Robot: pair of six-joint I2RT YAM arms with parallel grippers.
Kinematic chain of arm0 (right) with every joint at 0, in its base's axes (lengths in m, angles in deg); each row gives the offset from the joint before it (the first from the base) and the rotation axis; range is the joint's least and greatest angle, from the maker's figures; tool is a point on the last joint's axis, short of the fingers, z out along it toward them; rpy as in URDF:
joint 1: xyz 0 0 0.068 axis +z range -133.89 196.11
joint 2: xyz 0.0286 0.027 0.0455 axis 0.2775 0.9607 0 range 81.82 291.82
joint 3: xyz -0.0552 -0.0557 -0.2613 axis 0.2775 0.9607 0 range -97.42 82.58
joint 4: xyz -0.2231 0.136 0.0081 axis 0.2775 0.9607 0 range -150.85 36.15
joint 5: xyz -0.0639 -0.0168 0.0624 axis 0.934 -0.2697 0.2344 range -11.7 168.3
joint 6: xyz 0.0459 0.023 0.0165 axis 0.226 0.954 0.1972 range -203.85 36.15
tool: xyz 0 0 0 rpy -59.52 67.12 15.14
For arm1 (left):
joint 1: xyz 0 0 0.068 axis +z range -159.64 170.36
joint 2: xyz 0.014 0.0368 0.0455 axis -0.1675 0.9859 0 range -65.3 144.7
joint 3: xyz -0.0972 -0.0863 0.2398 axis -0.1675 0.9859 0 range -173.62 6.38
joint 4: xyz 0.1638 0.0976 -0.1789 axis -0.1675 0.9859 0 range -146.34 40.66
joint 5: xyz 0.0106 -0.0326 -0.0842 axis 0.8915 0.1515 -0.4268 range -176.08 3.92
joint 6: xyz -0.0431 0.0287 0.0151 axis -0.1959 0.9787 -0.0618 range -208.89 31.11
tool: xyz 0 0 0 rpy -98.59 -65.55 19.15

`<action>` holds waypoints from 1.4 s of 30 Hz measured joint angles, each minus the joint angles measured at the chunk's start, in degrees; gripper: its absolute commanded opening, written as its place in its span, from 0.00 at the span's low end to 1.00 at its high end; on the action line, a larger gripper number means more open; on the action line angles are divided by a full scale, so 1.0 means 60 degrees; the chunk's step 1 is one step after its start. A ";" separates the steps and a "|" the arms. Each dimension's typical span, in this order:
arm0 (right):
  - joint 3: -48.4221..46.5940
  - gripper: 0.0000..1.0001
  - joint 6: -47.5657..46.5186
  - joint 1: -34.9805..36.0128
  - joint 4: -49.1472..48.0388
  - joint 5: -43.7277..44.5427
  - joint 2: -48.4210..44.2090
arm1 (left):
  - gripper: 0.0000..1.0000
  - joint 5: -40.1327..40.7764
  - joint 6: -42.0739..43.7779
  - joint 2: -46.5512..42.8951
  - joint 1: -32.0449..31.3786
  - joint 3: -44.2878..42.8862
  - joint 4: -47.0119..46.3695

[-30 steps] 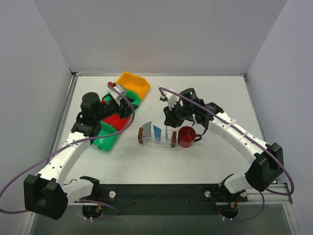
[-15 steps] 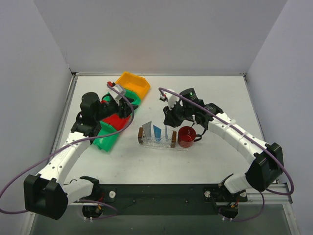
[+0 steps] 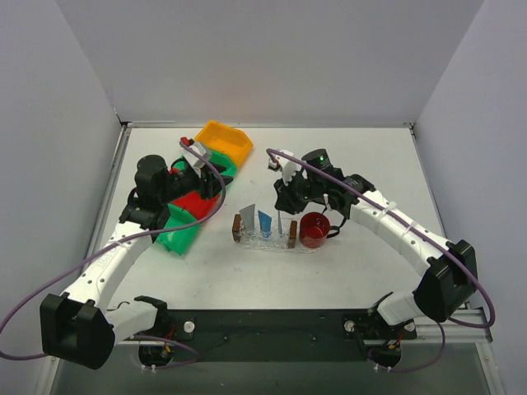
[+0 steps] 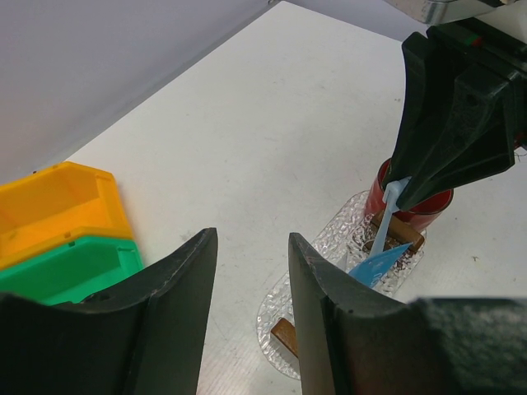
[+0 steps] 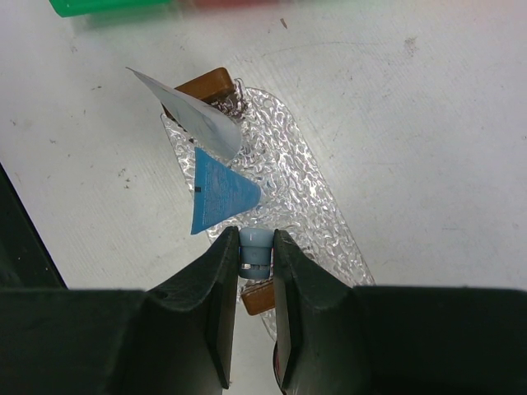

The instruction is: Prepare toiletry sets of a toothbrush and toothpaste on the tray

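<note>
A clear textured tray sits mid-table with a brown block at each end. A silver-grey toothpaste tube and a blue toothpaste tube stand upright on it. My right gripper is shut on the top end of the pale blue toothbrush, which stands upright over the tray's right part. The right wrist view shows the toothbrush end between the fingers, with the blue tube and silver tube beyond. My left gripper is open and empty above the bins; it also shows in the left wrist view.
A red cup stands against the tray's right end. A yellow bin, a green bin and a red bin lie at the left, under the left arm. The left wrist view shows the tray and cup.
The right gripper has edged very slightly left with the toothbrush. The left arm has not moved.
</note>
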 measured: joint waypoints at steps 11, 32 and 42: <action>0.0382 0.00 -0.0011 -0.0004 -0.0073 0.0004 -0.0426 | 0.50 -0.0095 -0.0113 -0.0022 0.0080 0.0000 -0.0062; 0.1111 0.00 -0.0004 0.0000 -0.0758 0.0000 -0.0965 | 0.50 -0.0102 -0.0211 -0.0040 0.0189 0.0004 -0.0208; 0.1297 0.00 -0.0004 -0.0004 -0.0969 0.0011 -0.1100 | 0.50 -0.0113 -0.0229 -0.0058 0.0229 0.0084 -0.0357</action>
